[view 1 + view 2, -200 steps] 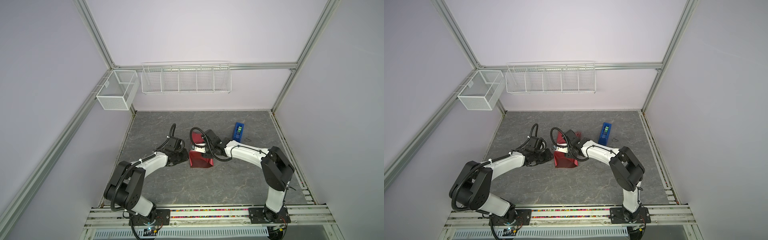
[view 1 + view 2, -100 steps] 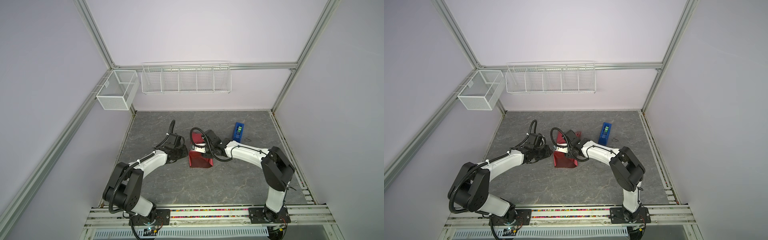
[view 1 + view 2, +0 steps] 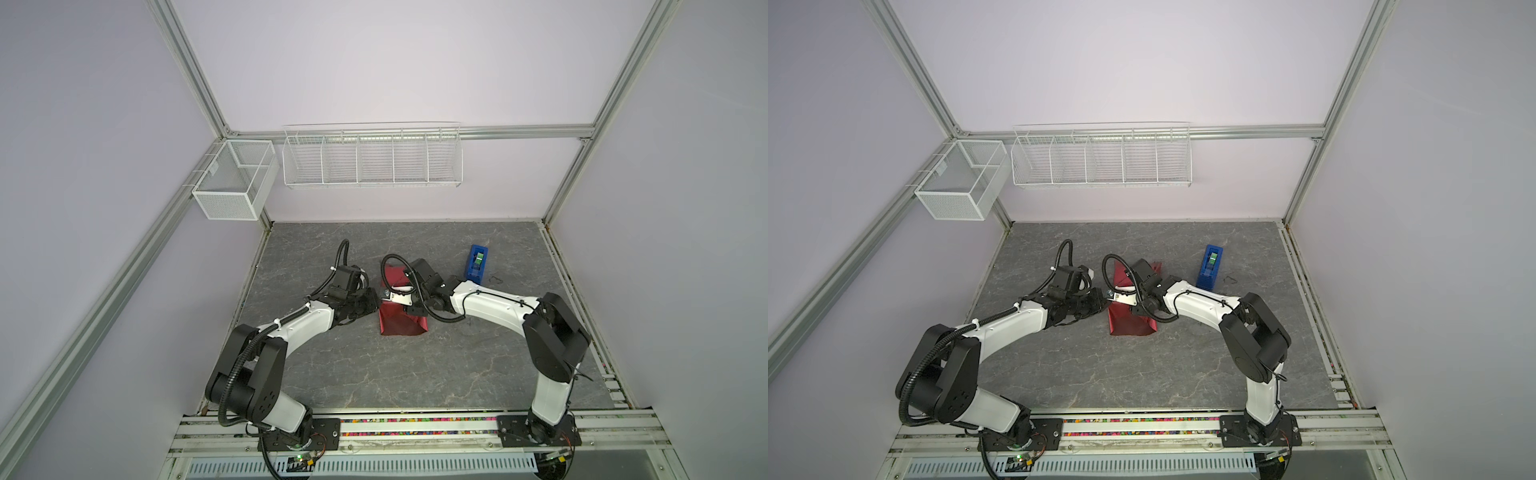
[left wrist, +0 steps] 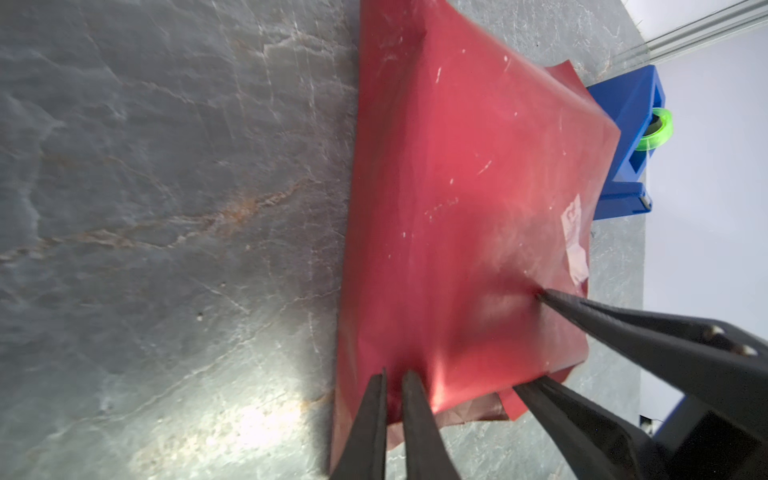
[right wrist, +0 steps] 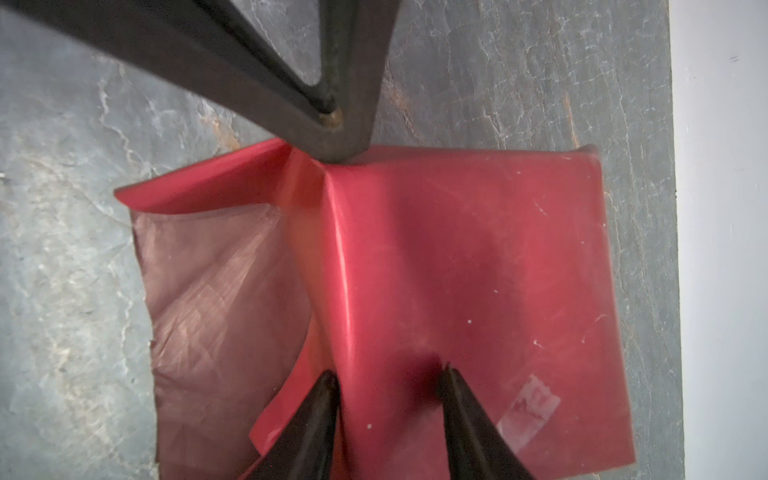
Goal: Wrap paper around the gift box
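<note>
The red paper (image 3: 401, 326) (image 3: 1129, 326) is folded over a boxy shape in the middle of the table. The gift box is hidden under it. My left gripper (image 4: 395, 376) is at the paper's left edge, shut on a fold at the corner. In the right wrist view its joined tips (image 5: 332, 120) meet a raised crease. My right gripper (image 5: 388, 374) is open over the paper from the right. One fingertip (image 4: 540, 297) dents the top face and the other fingertip (image 4: 521, 390) sits at the edge by a loose flap. A strip of clear tape (image 5: 528, 407) sticks to the paper.
A blue tape dispenser (image 3: 477, 262) (image 3: 1210, 266) with a green roll stands to the back right of the paper. White wire baskets (image 3: 372, 160) (image 3: 232, 183) hang on the back and left walls. The grey stone-look table (image 3: 374, 374) has metal rails along its sides.
My left gripper's jaws have narrowed and its tips have come in against the paper's left edge. The right arm and the paper have stayed where they were.
</note>
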{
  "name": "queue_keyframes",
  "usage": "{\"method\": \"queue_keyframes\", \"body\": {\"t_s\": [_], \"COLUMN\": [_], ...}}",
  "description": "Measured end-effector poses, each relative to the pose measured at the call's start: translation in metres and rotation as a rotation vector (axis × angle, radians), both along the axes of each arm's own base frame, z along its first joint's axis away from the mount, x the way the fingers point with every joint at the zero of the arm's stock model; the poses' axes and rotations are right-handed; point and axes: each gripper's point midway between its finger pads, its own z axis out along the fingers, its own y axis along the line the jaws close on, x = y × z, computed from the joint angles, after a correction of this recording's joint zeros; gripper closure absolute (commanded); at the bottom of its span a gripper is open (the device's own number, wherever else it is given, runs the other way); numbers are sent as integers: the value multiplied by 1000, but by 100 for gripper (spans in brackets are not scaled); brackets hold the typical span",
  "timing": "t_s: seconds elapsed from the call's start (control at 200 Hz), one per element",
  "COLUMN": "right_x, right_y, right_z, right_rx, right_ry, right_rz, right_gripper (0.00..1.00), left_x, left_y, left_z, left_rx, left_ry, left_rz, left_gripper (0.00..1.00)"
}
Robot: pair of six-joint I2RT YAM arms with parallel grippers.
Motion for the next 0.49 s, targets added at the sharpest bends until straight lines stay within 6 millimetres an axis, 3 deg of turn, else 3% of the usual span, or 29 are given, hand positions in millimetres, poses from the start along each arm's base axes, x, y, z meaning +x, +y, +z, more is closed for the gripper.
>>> {"method": "queue_keyframes", "body": {"t_s": [0.495], "right_x": [0], "right_y": [0], "right_z": [0], "right_rx": [2], "right_ry": [1], "right_rz": [-3], "right_gripper": [57], "left_x": [-10], "left_y": [4], "left_z": [-13], "left_rx": [10], "left_ry": [53], "left_rz": [24], "left_gripper": [87]}}
